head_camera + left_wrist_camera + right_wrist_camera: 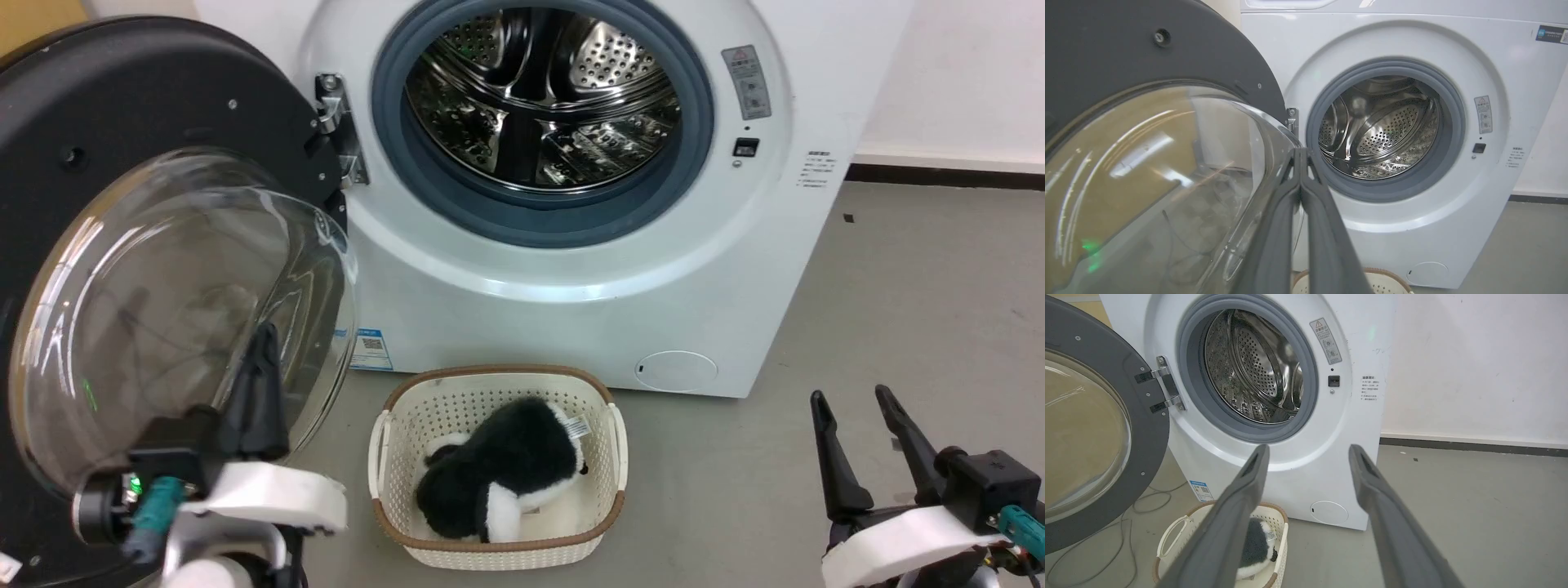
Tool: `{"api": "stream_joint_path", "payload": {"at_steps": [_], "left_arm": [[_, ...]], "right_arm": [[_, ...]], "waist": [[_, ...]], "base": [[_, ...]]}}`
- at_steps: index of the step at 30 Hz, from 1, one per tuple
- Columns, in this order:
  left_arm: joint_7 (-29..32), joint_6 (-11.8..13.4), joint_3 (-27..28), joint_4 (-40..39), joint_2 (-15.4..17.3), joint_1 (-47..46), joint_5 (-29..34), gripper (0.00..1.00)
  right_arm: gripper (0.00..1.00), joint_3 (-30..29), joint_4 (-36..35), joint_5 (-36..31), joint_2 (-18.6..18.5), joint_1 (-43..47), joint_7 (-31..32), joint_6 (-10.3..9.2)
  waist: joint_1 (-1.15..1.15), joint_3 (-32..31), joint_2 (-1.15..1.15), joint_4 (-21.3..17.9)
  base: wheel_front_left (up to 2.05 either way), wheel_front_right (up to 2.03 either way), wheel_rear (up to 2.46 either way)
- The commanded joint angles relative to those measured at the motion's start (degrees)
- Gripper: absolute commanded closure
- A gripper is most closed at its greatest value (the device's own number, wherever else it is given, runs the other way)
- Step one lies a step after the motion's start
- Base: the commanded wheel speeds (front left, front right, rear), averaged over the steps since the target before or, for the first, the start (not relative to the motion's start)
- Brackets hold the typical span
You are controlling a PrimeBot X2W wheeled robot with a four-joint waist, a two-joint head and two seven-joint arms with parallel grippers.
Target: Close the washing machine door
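The left gripper [263, 339] has its two long dark fingers pressed flat together with nothing seen between them, their tips before the clear bulging glass; contact cannot be told. The right gripper [851, 400] stands with its jaws spread wide, holding nothing. Between them sits a cream perforated basket [392, 457] with a brown rim, holding a black-and-white plush toy [506, 465]. The large round black-rimmed washing machine door [122, 90] hangs wide open, hinged left of the big white front-loading washing machine [571, 327] with its steel drum [547, 98] exposed.
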Motion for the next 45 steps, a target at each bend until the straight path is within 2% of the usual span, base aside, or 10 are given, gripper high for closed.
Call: {"api": "stream_joint_path", "payload": {"at_steps": [1,11,19,20,31,39,45], "left_arm": [[-0.6,-0.5,0.8,-1.0,0.0,-1.5,-1.1,1.0],[-1.8,-3.2,6.6,-3.8,0.5,-7.0,-8.0,1.0],[-1.4,-3.8,12.4,-2.9,3.9,-12.2,-16.6,1.0],[-0.6,-3.6,14.8,-2.2,5.5,-14.3,-20.0,1.0],[4.0,-1.3,22.5,3.6,11.7,-20.7,-31.3,1.0],[11.6,1.8,25.4,12.1,15.4,-23.1,-39.6,1.0],[16.2,1.9,27.3,18.0,17.1,-23.7,-44.8,1.0]], "right_arm": [[0.0,-0.2,-0.3,0.7,0.1,0.5,-0.7,0.01],[0.0,-1.1,0.0,2.9,0.1,0.8,-1.9,0.02],[0.0,-1.8,0.6,4.5,0.1,1.1,-2.8,0.02],[0.0,-2.2,0.8,5.0,0.1,1.1,-3.2,0.02],[0.0,-3.5,1.5,6.6,0.1,0.9,-4.5,0.02],[0.0,-3.7,2.0,7.7,0.2,0.4,-5.5,0.03],[0.0,-4.1,2.4,8.7,0.2,0.4,-6.2,0.03]], "waist": [[0.0,0.1,0.0,0.5],[0.0,0.4,0.0,3.5],[0.0,0.9,0.0,6.2],[0.0,1.3,0.0,7.3],[0.0,2.9,0.0,11.3],[0.0,4.0,0.0,13.1],[0.0,4.6,0.0,14.1]], "base": [[0.0,0.0,0.0],[0.0,0.0,0.0],[0.0,0.0,0.0],[0.0,0.0,0.0],[0.0,0.0,0.0],[0.0,0.0,0.0],[0.0,0.0,0.0]]}}
